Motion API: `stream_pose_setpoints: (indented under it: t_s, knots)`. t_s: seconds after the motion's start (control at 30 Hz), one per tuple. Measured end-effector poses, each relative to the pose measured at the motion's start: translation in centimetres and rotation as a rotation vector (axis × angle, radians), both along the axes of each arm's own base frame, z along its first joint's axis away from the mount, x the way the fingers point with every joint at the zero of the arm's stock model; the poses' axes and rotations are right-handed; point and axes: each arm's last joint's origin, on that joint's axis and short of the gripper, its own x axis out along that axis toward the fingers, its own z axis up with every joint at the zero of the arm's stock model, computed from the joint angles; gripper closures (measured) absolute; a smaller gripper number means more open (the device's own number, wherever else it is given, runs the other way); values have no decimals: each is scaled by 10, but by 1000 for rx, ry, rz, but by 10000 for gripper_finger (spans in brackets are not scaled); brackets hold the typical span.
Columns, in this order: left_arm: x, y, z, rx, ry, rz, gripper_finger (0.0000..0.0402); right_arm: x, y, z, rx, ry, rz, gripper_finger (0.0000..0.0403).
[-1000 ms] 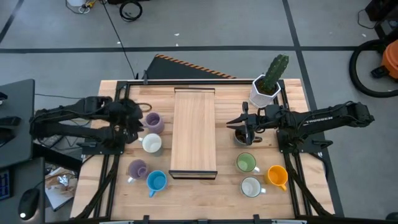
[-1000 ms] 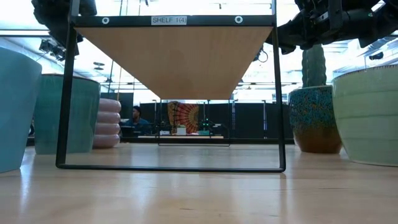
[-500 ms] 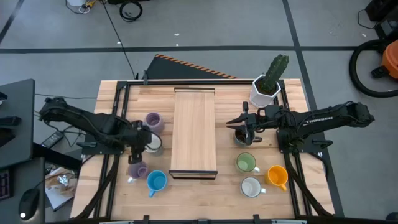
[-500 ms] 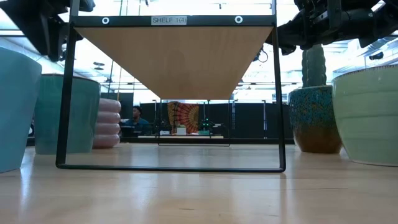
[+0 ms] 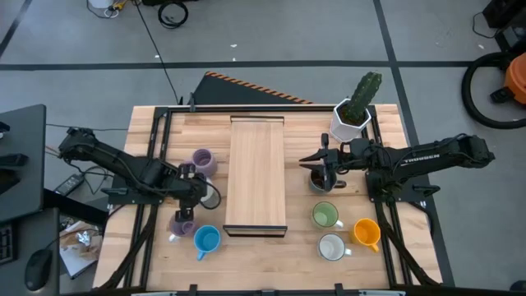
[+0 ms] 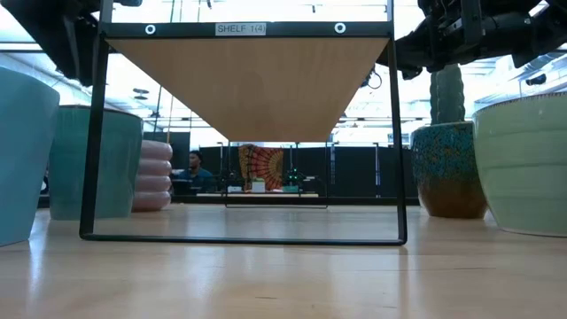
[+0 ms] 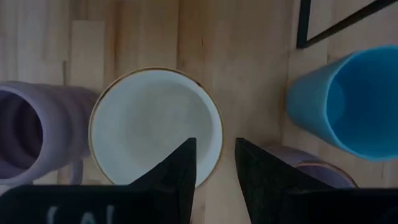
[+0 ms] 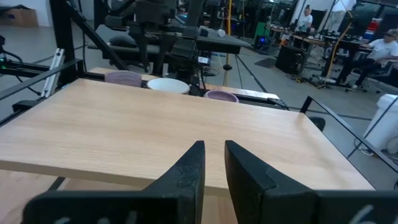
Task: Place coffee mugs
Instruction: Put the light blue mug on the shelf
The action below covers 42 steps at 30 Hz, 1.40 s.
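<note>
The left gripper (image 5: 202, 187) is held over the white ceramic mug (image 7: 155, 127) on the left side of the pale wooden table (image 5: 263, 255), beside the wooden-topped black-framed shelf (image 5: 257, 173). In the left wrist view its two dark fingers (image 7: 177, 169) are parted by a narrow gap, and the mug's rim is seen right at that gap, with one finger over the mug's mouth and the other just outside its wall. Nothing is gripped between them. A ribbed lilac mug (image 7: 31, 130) is seen just beside the white mug, a blue mug (image 7: 351, 102) lies on the other side, and a second lilac mug (image 7: 311, 165) is partly hidden behind a finger.

The right gripper (image 5: 316, 162) is held over the dark brown mug (image 5: 319, 179), between the shelf and the white faceted pot with a green cactus (image 5: 352, 115). Its fingers (image 8: 186, 171) are nearly closed, with only a slim gap, and hold nothing.

Nearer the front on the right, a light green mug (image 5: 325, 215), another white mug (image 5: 331, 247) and an orange mug (image 5: 366, 233) are grouped on the table.
</note>
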Motion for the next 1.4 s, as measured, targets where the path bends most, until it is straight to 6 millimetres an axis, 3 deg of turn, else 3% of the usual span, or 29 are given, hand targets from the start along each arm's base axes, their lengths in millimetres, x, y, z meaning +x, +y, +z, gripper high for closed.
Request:
stream_pose_setpoints:
  t_s: [0.47,0.83,1.0,1.23,1.4]
  knots:
    - [2,-11,-5,108,-11,-38,184,0,0,0,28,-2,-17,334]
    - [14,-21,-24,166,79,-91,209,0,0,0,28,-2,-17,334]
    - [11,-21,-27,172,103,-80,217,0,0,0,27,-2,-17,334]
    - [5,-16,-56,99,182,-52,235,0,0,0,28,-2,-16,334]
    - [6,-11,-58,87,176,-41,261,0,0,0,28,-2,-15,334]
